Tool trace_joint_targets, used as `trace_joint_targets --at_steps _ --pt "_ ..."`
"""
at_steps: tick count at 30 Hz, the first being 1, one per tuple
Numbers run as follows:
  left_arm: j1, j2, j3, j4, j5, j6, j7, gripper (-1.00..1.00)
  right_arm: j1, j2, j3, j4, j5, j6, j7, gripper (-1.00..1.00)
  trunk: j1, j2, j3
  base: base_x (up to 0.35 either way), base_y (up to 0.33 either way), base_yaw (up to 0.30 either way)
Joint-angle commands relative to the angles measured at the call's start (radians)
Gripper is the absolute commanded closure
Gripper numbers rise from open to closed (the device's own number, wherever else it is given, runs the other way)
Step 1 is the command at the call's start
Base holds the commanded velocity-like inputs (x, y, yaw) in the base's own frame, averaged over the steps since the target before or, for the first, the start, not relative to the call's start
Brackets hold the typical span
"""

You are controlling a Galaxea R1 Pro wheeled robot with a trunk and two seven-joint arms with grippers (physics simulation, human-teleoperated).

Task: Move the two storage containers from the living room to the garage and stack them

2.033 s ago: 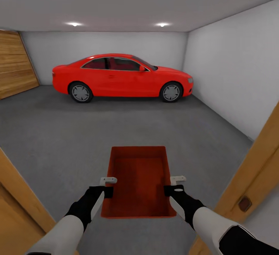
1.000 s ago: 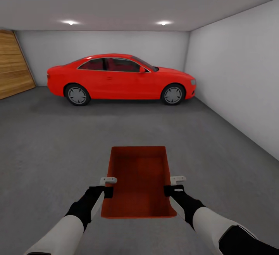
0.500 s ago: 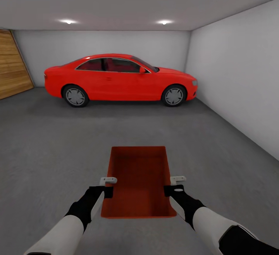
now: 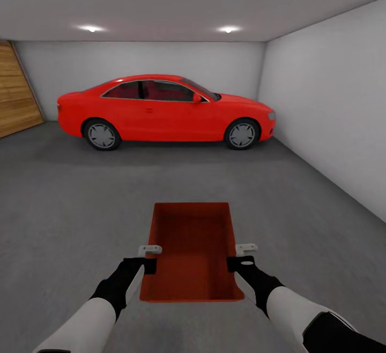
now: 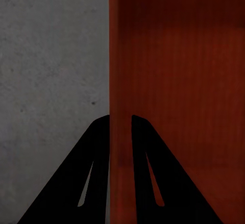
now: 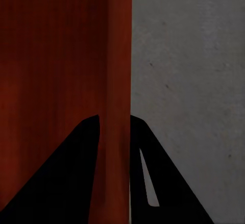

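I hold one orange-red storage container (image 4: pixel 190 246) level in front of me, above the dark grey garage floor (image 4: pixel 80 197). My left gripper (image 4: pixel 149 256) is shut on its left wall and my right gripper (image 4: pixel 240 255) is shut on its right wall. In the left wrist view the black fingers (image 5: pixel 97 147) straddle the container wall (image 5: pixel 120 81). The right wrist view likewise has the fingers (image 6: pixel 140 147) pinching the container wall (image 6: pixel 118 81), with floor (image 6: pixel 194 81) beyond. The bin is empty.
A red car (image 4: pixel 163 109) is parked across the far end of the garage. A white wall (image 4: pixel 332 117) runs along the right. A wooden panel (image 4: pixel 16 101) stands at the far left. Open concrete lies between me and the car.
The camera has advanced through the wooden doorway into the garage; the door frames slid out of view and the car drew slightly closer. The container and both grippers keep the same hold.
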Motion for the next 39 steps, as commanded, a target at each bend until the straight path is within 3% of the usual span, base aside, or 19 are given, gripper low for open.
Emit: trace_joint_targets --at_steps 1,39 --pt "-0.001 -0.004 0.007 -0.004 -0.039 -0.067 0.01 1.0 0.0 0.004 0.007 0.003 -0.011 0.007 -0.009 1.0 0.001 -0.002 -0.002 0.321 0.0 0.0" --pt "-0.001 -0.004 0.007 -0.004 -0.039 -0.068 0.01 1.0 0.0 0.002 0.007 0.003 -0.011 0.007 -0.009 1.0 0.001 -0.002 -0.002 0.321 0.0 0.0"
